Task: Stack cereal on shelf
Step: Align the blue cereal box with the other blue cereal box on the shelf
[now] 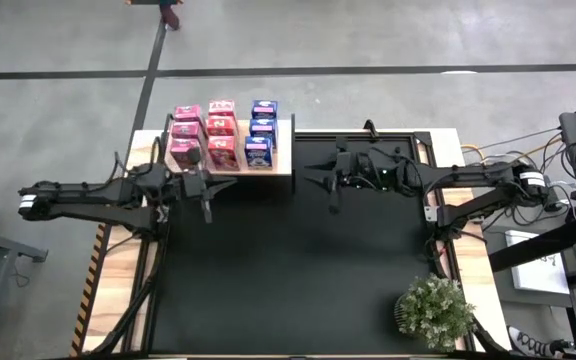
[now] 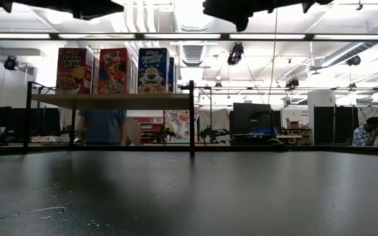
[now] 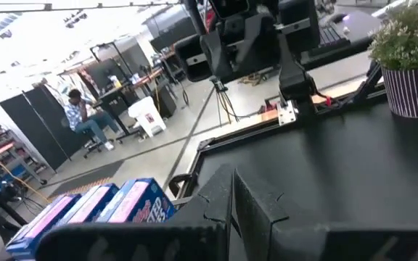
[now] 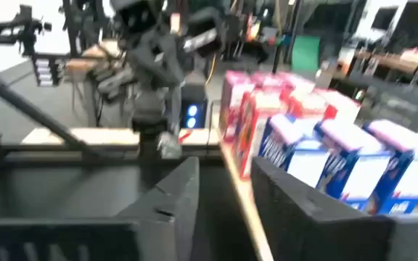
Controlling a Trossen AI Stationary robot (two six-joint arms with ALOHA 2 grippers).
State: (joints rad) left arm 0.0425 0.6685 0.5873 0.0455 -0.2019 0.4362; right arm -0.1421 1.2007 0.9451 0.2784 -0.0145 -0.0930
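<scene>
Several cereal boxes (image 1: 222,134) stand upright in three rows on the shelf (image 1: 284,150), a pale wooden plank on black legs (image 2: 191,118) at the table's far left: pink, red and blue (image 4: 339,163). My left gripper (image 1: 213,188) hovers shut just in front of the shelf's near edge, holding nothing; its wrist view shows the blue boxes (image 3: 100,206) beside it. My right gripper (image 1: 313,177) hangs to the right of the shelf, pointing level toward it, open (image 4: 223,185) with nothing between its fingers.
A potted plant (image 1: 433,310) stands at the near right corner of the black mat (image 1: 298,270). Cables and equipment lie off the table's right edge (image 1: 568,160). A person (image 2: 104,128) stands behind the shelf, beyond the table.
</scene>
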